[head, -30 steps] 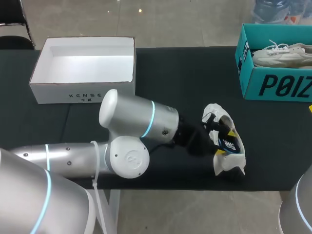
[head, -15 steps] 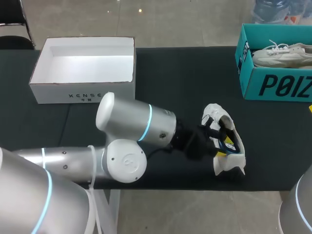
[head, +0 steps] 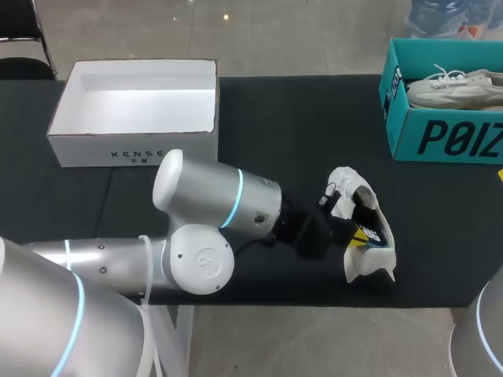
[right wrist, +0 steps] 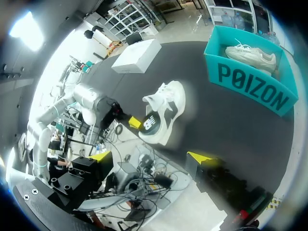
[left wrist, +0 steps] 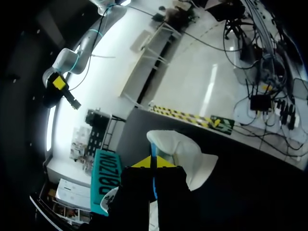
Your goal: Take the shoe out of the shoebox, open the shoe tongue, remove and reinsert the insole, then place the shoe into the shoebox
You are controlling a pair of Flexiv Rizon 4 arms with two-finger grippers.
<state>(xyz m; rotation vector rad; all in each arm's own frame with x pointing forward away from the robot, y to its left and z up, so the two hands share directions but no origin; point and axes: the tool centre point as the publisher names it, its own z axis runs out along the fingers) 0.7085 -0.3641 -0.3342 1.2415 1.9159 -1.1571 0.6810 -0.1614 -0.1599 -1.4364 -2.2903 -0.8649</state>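
Shoe out, insole step under way.
The white box (head: 134, 146) stood empty at left; the left gripper (left wrist: 153, 162) was clamped on the insole (right wrist: 150, 123), partly out of the shoe (head: 368, 265) on the table (head: 299, 118) right of centre; the right gripper (right wrist: 151, 156) hung spread, empty. Reseating and boxing seemingly remained.

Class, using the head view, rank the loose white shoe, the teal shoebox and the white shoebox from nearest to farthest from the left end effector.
1. Loose white shoe, at the left end effector, which pinches its insole.
2. Teal shoebox, back right.
3. White shoebox, back left.
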